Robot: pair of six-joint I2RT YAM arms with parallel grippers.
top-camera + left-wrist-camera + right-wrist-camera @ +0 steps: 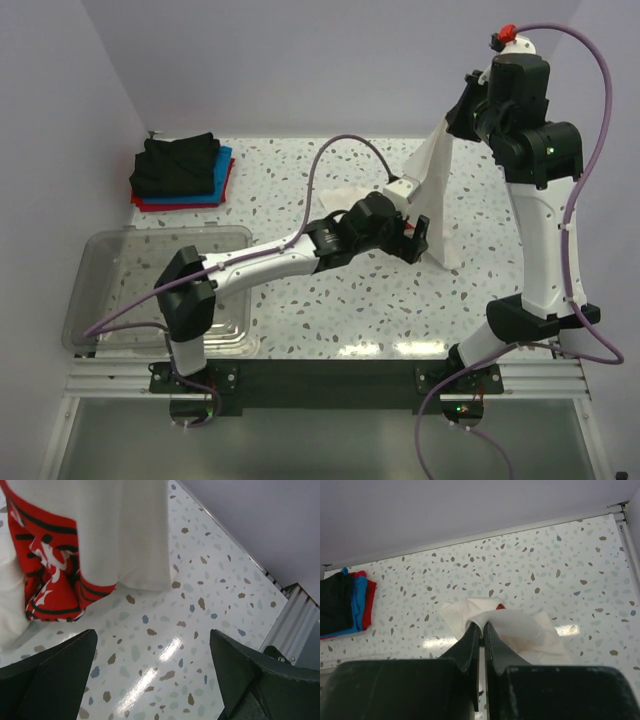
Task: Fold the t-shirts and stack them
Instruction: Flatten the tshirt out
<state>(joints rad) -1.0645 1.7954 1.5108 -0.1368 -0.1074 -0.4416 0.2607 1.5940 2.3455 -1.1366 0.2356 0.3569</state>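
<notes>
**Top external view, left to right.** A clear tub (120, 238) lies at the near left of the speckled tabletop (330, 310), partly beneath the left arm's elbow. Behind it, at the far left, rests a stack of folded t-shirts (182, 172): black uppermost, blue below it, red at the bottom. The left arm reaches diagonally toward the centre. The left end effector (412, 238) is well above the tabletop, just beside the lower part of the white t-shirt (437, 185). This shirt hangs as a tall, narrow drape right of centre. Its top is raised by the right end effector (462, 105) and its lower part rests on the tabletop.

**Left wrist view.** The left end effector (155, 680) is spread wide and holds nothing. Its two dark fingers (50, 680) frame a patch of bare tabletop (200, 605). The white t-shirt (125, 530) hangs ahead of the fingertips without touching them. Its red graphic (50, 570) with black and white lines shows on the lower folds at the left, where the hem meets the surface.

**Right wrist view.** The fingers (470, 645) of the right end effector (481, 627) are pressed together, pinching a fold of the white t-shirt (520, 627) at their tips. The rest of the cloth falls away to the tabletop (570, 565) below. The folded t-shirts (345, 605) appear at the far left edge, well apart from the hanging shirt.
</notes>
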